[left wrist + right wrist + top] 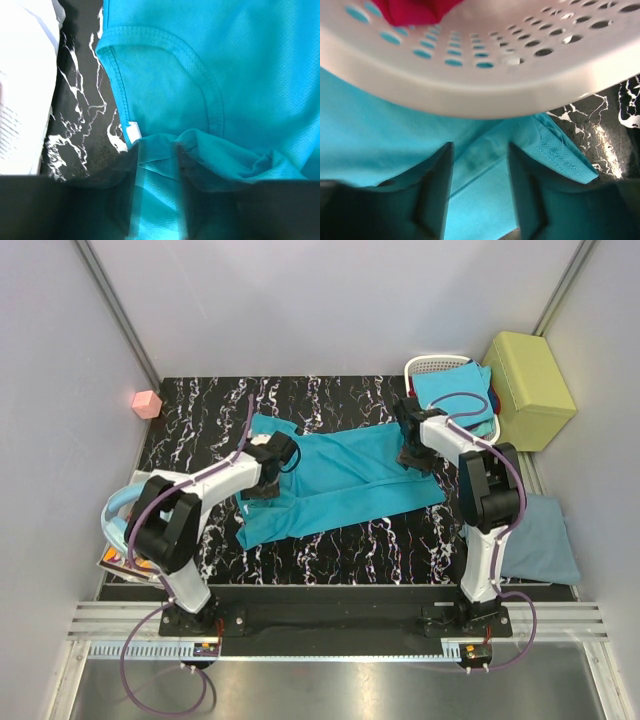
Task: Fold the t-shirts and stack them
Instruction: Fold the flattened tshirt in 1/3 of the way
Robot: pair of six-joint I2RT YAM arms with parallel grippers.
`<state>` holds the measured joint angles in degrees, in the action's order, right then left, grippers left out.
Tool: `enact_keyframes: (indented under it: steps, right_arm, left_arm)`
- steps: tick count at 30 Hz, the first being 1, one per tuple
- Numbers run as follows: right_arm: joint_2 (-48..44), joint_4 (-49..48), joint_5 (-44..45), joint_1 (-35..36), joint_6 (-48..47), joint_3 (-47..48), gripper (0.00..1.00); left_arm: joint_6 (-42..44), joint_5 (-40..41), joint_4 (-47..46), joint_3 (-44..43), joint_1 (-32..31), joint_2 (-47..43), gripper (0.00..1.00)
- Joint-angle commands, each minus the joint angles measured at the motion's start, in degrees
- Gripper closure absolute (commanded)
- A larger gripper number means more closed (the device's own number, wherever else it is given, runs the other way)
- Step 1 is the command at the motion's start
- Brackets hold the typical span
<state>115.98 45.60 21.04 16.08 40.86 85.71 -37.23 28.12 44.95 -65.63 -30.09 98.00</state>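
two grippers sit at opposite ends of the large teal t-shirt [340,485], which lies spread across the black marbled table [200,420]. we see the left gripper [157,150] at the collar end, jaws apart, with a ridge of teal cloth bunched at its tips. the right gripper [480,150] also has its jaws apart, over the shirt's hem, just beside the white basket [470,85]. a bright blue shirt [455,390] and a red shirt [410,10] lie in that basket. a grey-blue shirt [545,540] lies on the table's front right corner.
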Motion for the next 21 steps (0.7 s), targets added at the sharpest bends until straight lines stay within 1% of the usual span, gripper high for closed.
enact_keyframes:
  steps: [1, 2, 3, 6, 9, 10, 12, 13, 14, 15, 16, 19, 21]
  right_arm:
    - [-5.67, -1.83, 6.37, 0.62, -2.10, 2.27, 0.35]
    - [-8.20, -1.92, 6.91, 0.88, -2.28, 2.01, 0.32]
    - [-9.71, -1.75, 7.09, 0.89, -2.63, 1.74, 0.29]
    - [-15.42, -1.83, 6.21, 1.76, -3.06, -1.06, 0.27]
    - [-20.87, -1.75, 5.33, 4.57, -2.54, -5.98, 0.28]
    - [-22.10, -2.01, 4.11, 5.19, -2.28, -9.21, 0.29]
    - [-24.66, -1.57, 2.52, 7.20, -1.06, -12.48, 0.31]
    - [-26.32, -1.66, 1.21, 7.82, -0.61, -15.98, 0.34]
    - [-27.12, -1.75, 0.59, 8.61, -0.17, -17.75, 0.36]
    - [-27.91, -2.01, -0.03, 10.27, 0.79, -20.99, 0.37]
    - [-29.48, -2.10, -0.55, 11.42, 1.15, -22.33, 0.37]
    - [-31.86, -2.27, -1.34, 13.97, 2.64, -26.72, 0.37]
    - [-32.31, -2.54, -1.35, 14.33, 3.34, -28.14, 0.37]
  left_arm:
    - [-0.12, 4.65, -1.53, -2.58, 0.03, -5.61, 0.39]
    - [-0.29, 5.19, -1.44, -2.58, -0.06, -7.28, 0.32]
    - [-0.30, 5.54, -1.18, -2.49, -0.06, -10.42, 0.30]
    - [-0.56, 4.67, 0.22, -2.49, -0.59, -15.88, 0.26]
    - [-2.31, 2.91, 1.54, -1.01, -2.69, -19.67, 0.25]
    - [-3.62, 1.60, 1.63, -0.30, -4.79, -20.38, 0.25]
    - [-5.56, -0.16, 2.16, 1.89, -7.34, -21.52, 0.26]
    - [-7.48, -0.69, 2.16, 2.77, -10.23, -21.79, 0.27]
    - [-8.55, -1.39, 2.07, 4.35, -11.82, -21.88, 0.28]
    - [-10.30, -2.44, 1.99, 4.89, -13.49, -21.71, 0.29]
    - [-10.92, -2.89, 1.98, 5.33, -16.90, -21.36, 0.30]
    - [-11.55, -3.69, 1.89, 6.04, -22.89, -18.90, 0.31]
    - [-11.81, -4.21, 1.72, 6.82, -24.31, -16.70, 0.30]
